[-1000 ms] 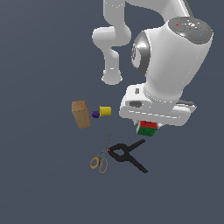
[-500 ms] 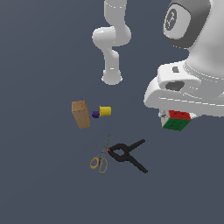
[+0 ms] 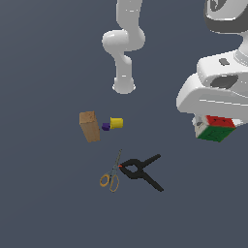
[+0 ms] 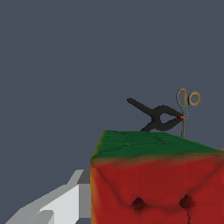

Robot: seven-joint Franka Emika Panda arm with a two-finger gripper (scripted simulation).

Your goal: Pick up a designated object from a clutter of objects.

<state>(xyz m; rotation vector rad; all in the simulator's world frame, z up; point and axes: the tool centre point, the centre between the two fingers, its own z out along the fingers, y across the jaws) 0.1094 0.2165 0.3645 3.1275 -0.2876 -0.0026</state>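
Observation:
The puzzle cube (image 3: 216, 128), with red and green faces showing, hangs under my gripper (image 3: 208, 127) at the exterior view's right, well above the floor. The gripper is shut on it; one white finger (image 4: 57, 203) shows beside the cube (image 4: 153, 179) in the wrist view, the other is hidden. The rest of the clutter lies on the floor: a tan box (image 3: 89, 126), a yellow-purple cylinder (image 3: 113, 124), orange-handled scissors (image 3: 112, 175) and a black spring clamp (image 3: 142, 170).
The arm's white base (image 3: 123, 86) stands behind the clutter. The clamp (image 4: 157, 117) and scissors (image 4: 186, 105) also show in the wrist view beyond the cube. The floor is plain dark grey.
The gripper has risen with the cube and moved toward the exterior view's right and nearer the camera. The box, cylinder, scissors and clamp have not moved.

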